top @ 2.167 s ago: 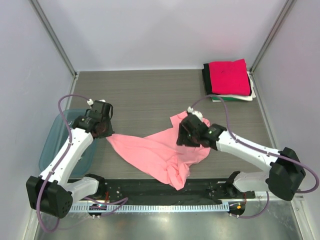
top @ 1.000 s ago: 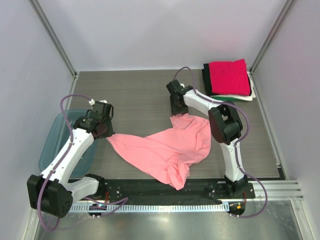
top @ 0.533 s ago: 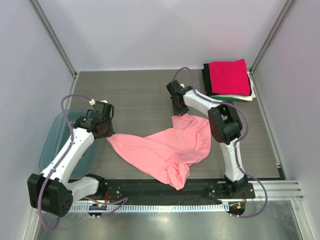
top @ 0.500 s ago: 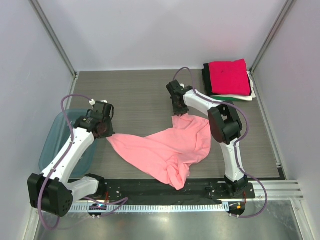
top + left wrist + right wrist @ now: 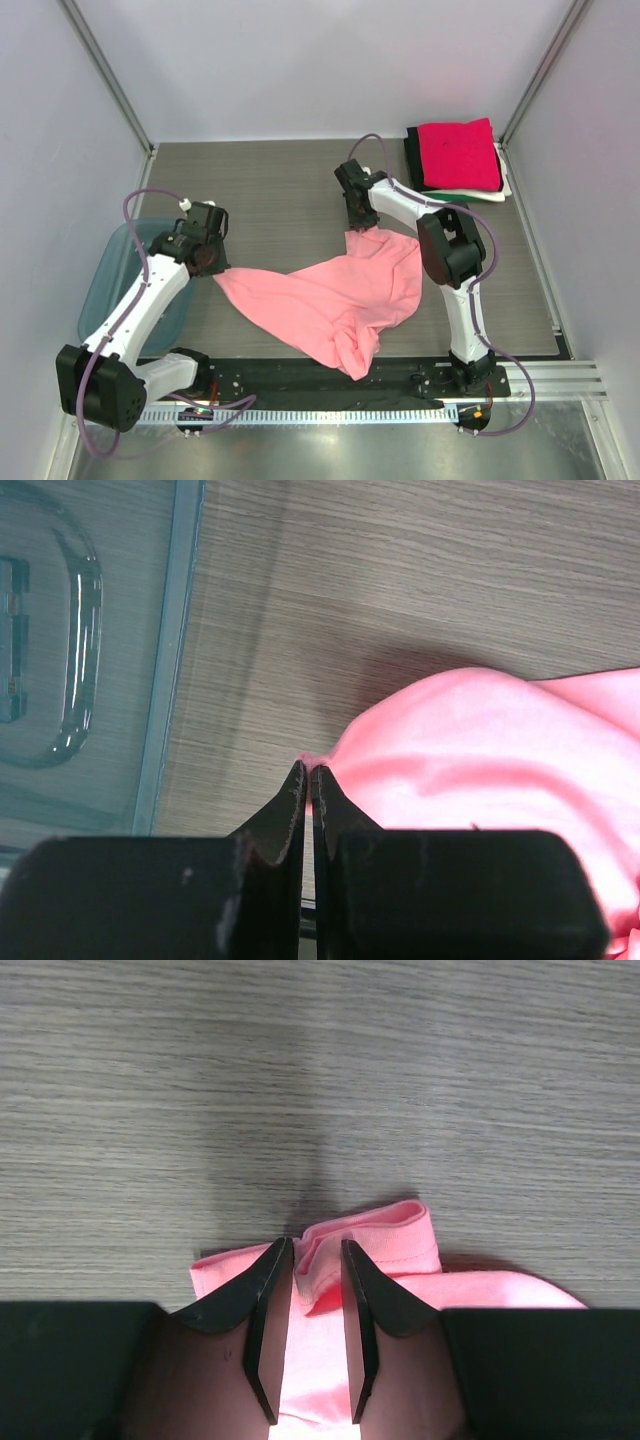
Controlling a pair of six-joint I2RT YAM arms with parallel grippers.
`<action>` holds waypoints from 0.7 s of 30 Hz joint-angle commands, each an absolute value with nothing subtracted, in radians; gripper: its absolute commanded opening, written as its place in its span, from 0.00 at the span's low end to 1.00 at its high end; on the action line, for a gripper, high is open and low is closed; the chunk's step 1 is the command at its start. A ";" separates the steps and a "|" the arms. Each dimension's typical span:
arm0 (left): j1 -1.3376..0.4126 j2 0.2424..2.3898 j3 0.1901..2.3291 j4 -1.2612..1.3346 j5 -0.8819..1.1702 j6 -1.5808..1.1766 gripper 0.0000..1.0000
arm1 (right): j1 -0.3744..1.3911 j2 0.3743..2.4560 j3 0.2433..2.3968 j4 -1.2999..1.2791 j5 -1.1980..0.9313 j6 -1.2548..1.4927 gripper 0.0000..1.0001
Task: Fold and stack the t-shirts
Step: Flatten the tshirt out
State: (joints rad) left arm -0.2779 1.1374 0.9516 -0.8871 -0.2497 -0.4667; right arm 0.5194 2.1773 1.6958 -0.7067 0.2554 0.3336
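The salmon-pink t-shirt lies crumpled and stretched across the middle of the table. My left gripper is shut on its left corner, and the left wrist view shows the jaws pinched flat on the cloth. My right gripper is at the shirt's far right corner. In the right wrist view its jaws stand slightly apart around a loose fold of hem lying on the table. The folded stack, magenta-red on top over black, white and green, sits at the back right.
The translucent blue bin stands at the left edge beside my left arm, and it also shows in the left wrist view. Grey walls enclose the wooden table. A black rail runs along the near edge.
The right gripper moved down from over the middle of the shirt to its far right corner, then stayed nearly still. The left gripper has not moved.
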 commanded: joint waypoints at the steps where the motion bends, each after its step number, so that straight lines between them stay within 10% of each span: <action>1: -0.271 1.137 0.948 -0.862 -0.249 -0.457 0.02 | 0.514 2.120 1.724 -0.713 0.249 0.313 0.32; 21: -0.270 1.146 0.948 -0.861 -0.247 -0.456 0.01 | 0.512 2.091 1.750 -0.703 0.213 0.316 0.29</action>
